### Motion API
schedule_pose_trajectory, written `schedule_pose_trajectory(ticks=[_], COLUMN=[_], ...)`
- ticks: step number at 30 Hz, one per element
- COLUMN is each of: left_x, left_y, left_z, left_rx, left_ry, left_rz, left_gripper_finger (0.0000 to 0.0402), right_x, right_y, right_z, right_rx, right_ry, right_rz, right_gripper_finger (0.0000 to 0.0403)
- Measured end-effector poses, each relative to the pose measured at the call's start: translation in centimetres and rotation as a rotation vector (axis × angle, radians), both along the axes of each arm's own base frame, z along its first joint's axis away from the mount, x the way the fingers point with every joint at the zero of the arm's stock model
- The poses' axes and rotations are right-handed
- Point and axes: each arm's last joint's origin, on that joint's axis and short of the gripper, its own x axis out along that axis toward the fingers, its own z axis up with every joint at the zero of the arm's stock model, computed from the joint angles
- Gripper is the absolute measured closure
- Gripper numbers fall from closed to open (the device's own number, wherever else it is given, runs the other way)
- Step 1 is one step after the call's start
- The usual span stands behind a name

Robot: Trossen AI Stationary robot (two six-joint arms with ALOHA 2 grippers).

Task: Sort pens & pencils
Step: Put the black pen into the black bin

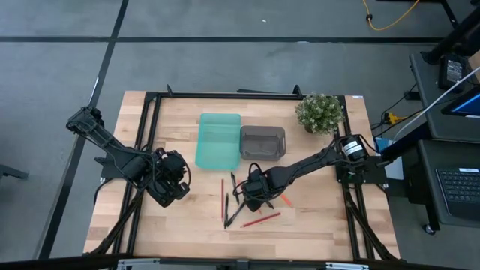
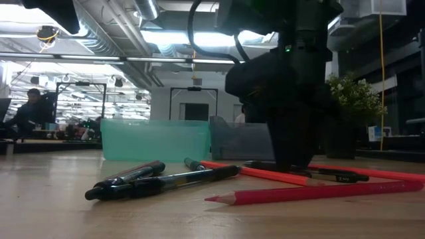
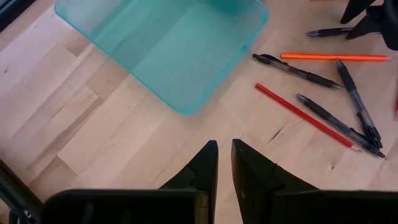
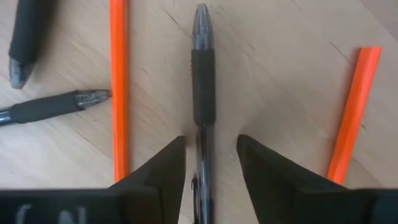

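Pale wooden table (image 1: 180, 225) with a black frame carries all the work. Toward its far side, two open bins stand edge to edge, presumably one for each kind: a translucent teal plastic tray (image 1: 218, 139) and, beside it, a smoky grey plastic tray (image 1: 262, 142). Neither shows any sorted item inside. A small potted green plant (image 1: 320, 112) sits near the far right corner.

Left gripper (image 3: 224, 163) waits above bare wood near the teal tray, fingers almost together and holding nothing.

Right gripper (image 4: 210, 163) is lowered over the loose pens & pencils (image 1: 244, 206), which lie scattered on the near-centre wood, the nearest almost at the teal tray. Its fingers straddle a black ballpoint pen with rubber grip (image 4: 203, 81), one on each side with a gap remaining; judged a pre-grasp alignment. An orange pencil (image 4: 118, 81) lies parallel just beside the pen, but outside the fingers, clear of the pinch.
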Motion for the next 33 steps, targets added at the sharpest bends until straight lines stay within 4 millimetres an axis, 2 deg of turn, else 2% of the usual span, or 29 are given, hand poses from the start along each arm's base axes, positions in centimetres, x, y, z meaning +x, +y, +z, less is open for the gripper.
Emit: schedule_pose_trajectory(ticks=[8, 19, 24, 33], left_x=[0.0, 0.0, 0.0, 0.0], left_y=[0.0, 0.0, 0.0, 0.0], left_z=[0.0, 0.0, 0.0, 0.0], left_rx=[0.002, 0.002, 0.002, 0.003], left_ry=[0.000, 0.000, 0.000, -0.001], left_rz=[0.000, -0.001, -0.001, -0.001], left_gripper_finger=[0.0360, 0.0360, 0.0360, 0.0360], right_x=[-0.1, -0.1, 0.0, 1.2], right_y=[0.0, 0.1, 0.2, 1.2], right_z=[0.0, 0.0, 0.0, 2.0], right_rx=[0.002, 0.003, 0.013, 0.064], right_ry=[0.011, 0.006, -0.005, -0.027], right_rz=[0.002, 0.005, 0.024, 0.098], right_gripper_finger=[0.0309, 0.0359, 0.0364, 0.0362])
